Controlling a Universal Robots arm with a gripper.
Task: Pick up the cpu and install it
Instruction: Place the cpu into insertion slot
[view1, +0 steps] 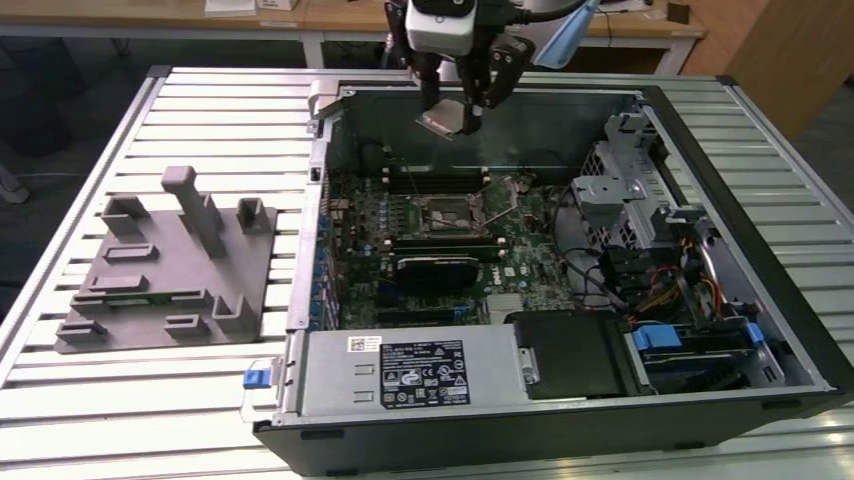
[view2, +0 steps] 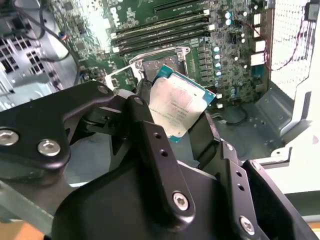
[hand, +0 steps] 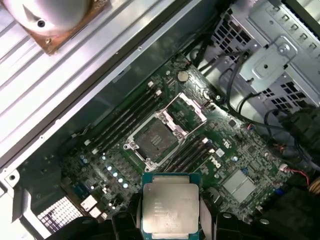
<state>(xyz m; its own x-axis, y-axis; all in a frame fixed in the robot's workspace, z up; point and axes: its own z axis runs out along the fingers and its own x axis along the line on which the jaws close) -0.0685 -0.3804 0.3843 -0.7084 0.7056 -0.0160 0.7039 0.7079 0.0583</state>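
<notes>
Your black two-finger gripper (view1: 454, 105) is clamped on the edges of the small square cpu with the silvery top plate (hand: 170, 210). It's held above the open dark square socket frame (hand: 152, 142) in the black computer case (view1: 534, 430). I'd level it and match corners to the socket. The plate faces the wrist and looks tilted in the exterior view. It's near-square, so no real long axis.

The fingers (view2: 155, 145) hide two cpu (view2: 177, 107) edges.

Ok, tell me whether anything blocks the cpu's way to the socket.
Nothing visible does. The hand holds the cpu above the open case; the socket below lies bare, its cover plate swung open to one side.
</notes>
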